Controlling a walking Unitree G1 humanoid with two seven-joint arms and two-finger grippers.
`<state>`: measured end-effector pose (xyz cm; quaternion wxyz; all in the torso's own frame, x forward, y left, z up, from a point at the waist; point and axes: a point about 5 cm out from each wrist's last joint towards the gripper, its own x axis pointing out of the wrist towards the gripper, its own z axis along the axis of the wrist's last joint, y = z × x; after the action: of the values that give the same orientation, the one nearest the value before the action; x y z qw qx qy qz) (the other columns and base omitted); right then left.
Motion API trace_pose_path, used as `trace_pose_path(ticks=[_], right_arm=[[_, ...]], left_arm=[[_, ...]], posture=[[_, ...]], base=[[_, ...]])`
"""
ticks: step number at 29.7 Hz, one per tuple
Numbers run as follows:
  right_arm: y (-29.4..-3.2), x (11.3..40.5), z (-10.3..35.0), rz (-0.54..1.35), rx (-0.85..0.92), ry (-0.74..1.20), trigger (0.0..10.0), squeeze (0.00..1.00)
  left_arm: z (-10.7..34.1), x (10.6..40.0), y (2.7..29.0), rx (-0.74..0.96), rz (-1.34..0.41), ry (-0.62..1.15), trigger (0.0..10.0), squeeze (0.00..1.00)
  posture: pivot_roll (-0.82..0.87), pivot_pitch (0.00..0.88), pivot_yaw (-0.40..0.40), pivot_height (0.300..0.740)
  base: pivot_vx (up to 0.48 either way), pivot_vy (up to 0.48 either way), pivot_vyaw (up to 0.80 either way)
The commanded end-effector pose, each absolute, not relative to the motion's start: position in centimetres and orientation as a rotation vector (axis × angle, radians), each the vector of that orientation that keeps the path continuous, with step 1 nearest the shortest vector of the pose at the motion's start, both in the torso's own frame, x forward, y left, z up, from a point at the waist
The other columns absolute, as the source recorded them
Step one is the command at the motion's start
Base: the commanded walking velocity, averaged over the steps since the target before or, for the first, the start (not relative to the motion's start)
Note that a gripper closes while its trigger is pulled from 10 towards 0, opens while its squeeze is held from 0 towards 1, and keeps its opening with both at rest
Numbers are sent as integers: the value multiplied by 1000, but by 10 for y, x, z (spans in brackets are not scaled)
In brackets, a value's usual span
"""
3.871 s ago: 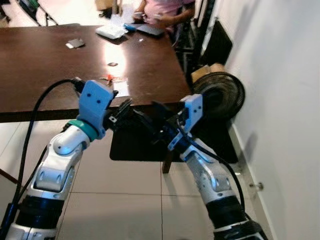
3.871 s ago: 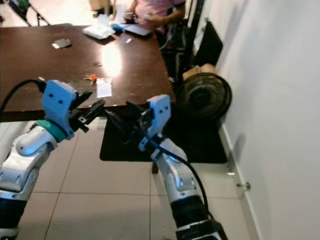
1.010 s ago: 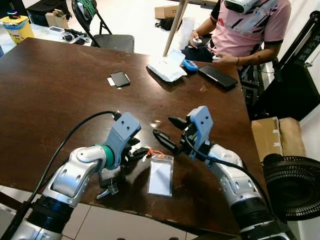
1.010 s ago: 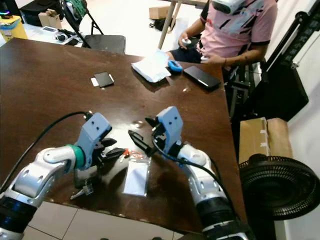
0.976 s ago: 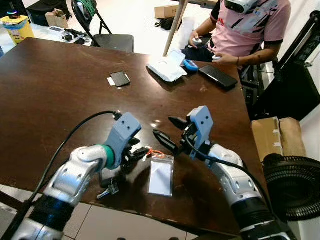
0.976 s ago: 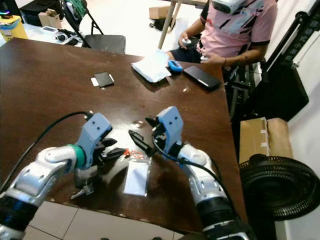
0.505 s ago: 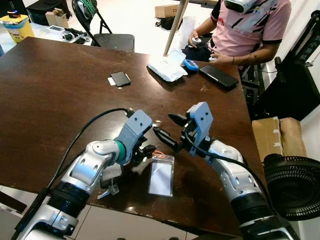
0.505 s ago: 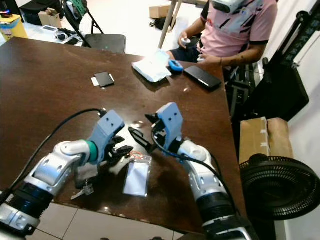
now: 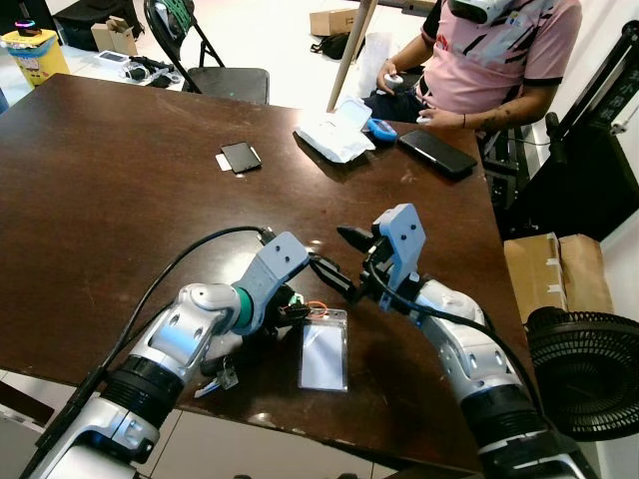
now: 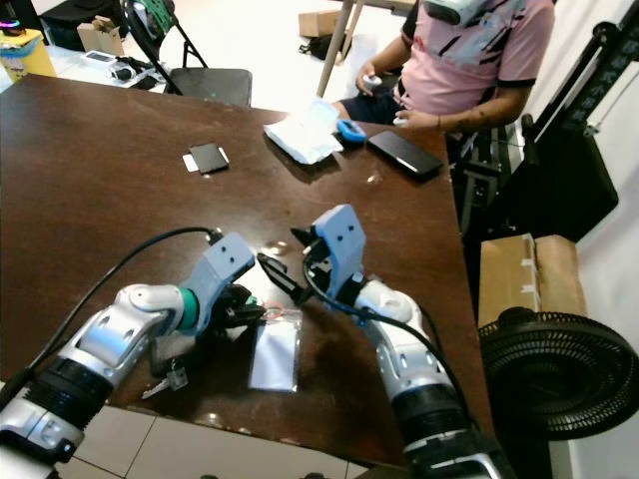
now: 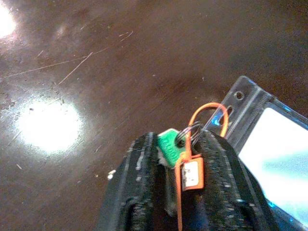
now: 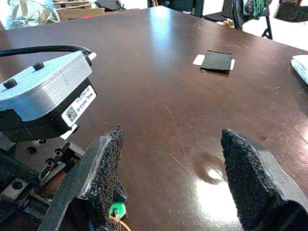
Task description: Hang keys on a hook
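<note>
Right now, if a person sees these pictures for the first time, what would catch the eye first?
First, the two silver arms meeting low over the dark brown table: the left gripper has its jaws closed around a green key tag with an orange loop, beside a clear badge holder. The right gripper hovers just behind, jaws wide open. At the far edge sits a person in a pink shirt.

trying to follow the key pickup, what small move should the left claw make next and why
Probably lift straight up a little. The left claw already has its fingers closed around the keys, whose orange loop lies over the card holder on the table. The right claw waits open beside it.
</note>
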<state>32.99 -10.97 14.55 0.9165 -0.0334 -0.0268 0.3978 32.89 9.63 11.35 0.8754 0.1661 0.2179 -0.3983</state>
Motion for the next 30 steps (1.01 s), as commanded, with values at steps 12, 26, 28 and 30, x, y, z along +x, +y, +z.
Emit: trace_pose_path(ticks=[12, 26, 28, 30], right_arm=[[-109, 332, 147, 806, -50, -69, 10000, 0], [-107, 333, 149, 809, -45, -80, 10000, 0], [-107, 333, 149, 809, -45, -80, 10000, 0], [-107, 332, 151, 805, -35, -90, 10000, 0]], left_arm=[[109, 331, 99, 337, -803, 449, 0, 0], [163, 331, 100, 220, -689, 48, 10000, 0], [163, 331, 100, 220, -689, 48, 10000, 0], [203, 325, 103, 104, -613, -139, 10000, 0]], posture=[[32, 0, 57, 740], [32, 0, 47, 740], [32, 0, 47, 740], [36, 0, 45, 740]], base=[[0, 0, 0], [0, 0, 0], [0, 0, 0], [0, 0, 0]])
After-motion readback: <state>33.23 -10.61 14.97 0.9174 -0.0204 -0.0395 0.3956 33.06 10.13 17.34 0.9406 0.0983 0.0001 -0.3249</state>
